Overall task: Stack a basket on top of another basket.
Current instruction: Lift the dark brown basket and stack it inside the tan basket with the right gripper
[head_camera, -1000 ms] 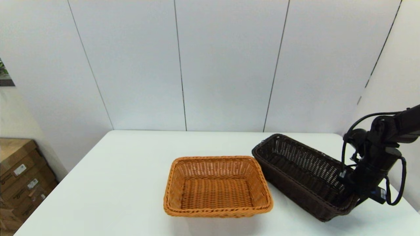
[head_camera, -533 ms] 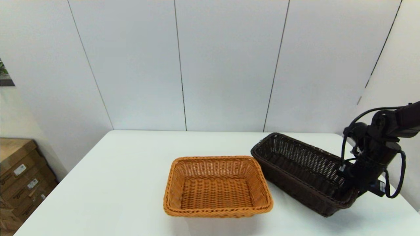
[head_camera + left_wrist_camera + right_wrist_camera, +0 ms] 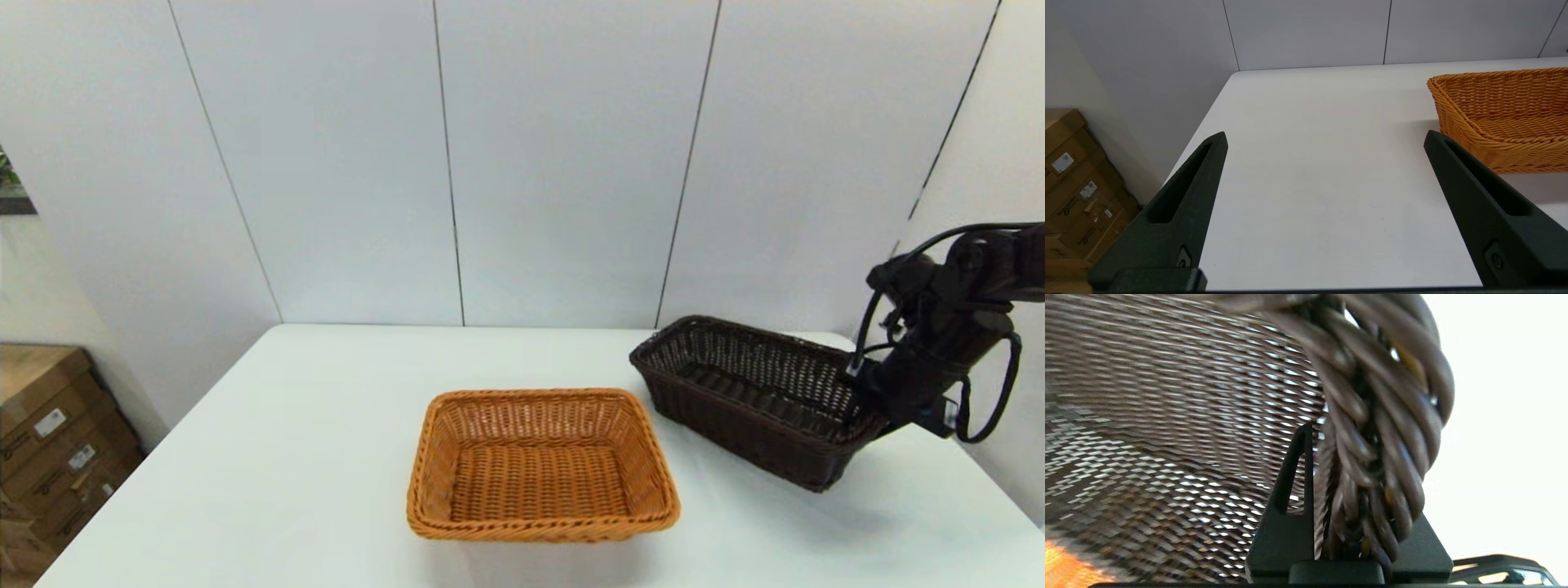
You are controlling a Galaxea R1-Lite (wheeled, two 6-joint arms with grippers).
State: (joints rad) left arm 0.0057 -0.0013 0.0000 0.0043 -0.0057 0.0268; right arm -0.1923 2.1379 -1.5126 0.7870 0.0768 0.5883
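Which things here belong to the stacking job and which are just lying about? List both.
Job:
- dark brown basket, gripped at its right end by the right claw and tilted, its left end still on the table
- orange-tan basket, flat on the white table

Lying about:
- cardboard boxes on the floor, left of the table
- left claw, open and idle above bare table

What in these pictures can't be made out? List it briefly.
- Right pincer: in the head view its tips are hidden behind the dark basket rim.
- Orange basket: the left wrist view's edge cuts off its far side.
- Dark basket's underside: hidden by its own walls.
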